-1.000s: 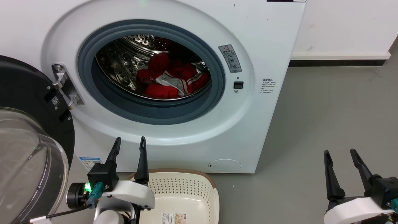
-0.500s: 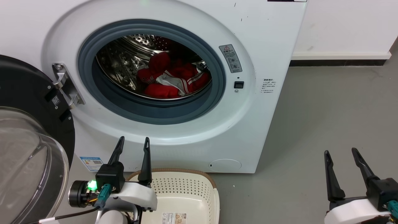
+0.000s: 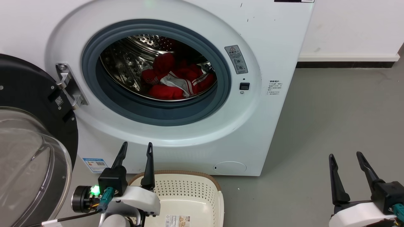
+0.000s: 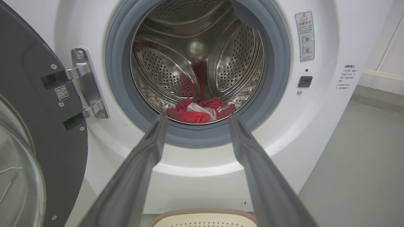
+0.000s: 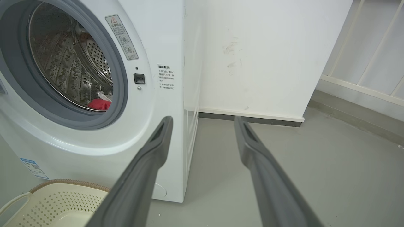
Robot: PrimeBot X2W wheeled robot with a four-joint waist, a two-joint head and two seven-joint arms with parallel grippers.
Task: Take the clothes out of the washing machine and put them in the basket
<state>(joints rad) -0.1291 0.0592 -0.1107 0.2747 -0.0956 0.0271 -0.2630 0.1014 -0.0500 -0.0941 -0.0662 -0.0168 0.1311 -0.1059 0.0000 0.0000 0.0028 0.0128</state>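
Washer (image 3: 277, 47) with door (image 3: 28, 91) swung open at the left. Clothes (image 3: 176, 80), red with striped trim, lie heaped at the bottom of the drum (image 3: 126, 63), behind the grey seal (image 3: 151, 115). Basket (image 3: 189, 187) stands on the floor (image 3: 331, 126) just before the washer, below the opening. Left gripper (image 3: 137, 143) hovers at the basket's left edge, fingers spread and holding nothing, pointing toward the drum. Right gripper (image 3: 344, 154) hangs well to the right over the floor, fingers likewise spread.
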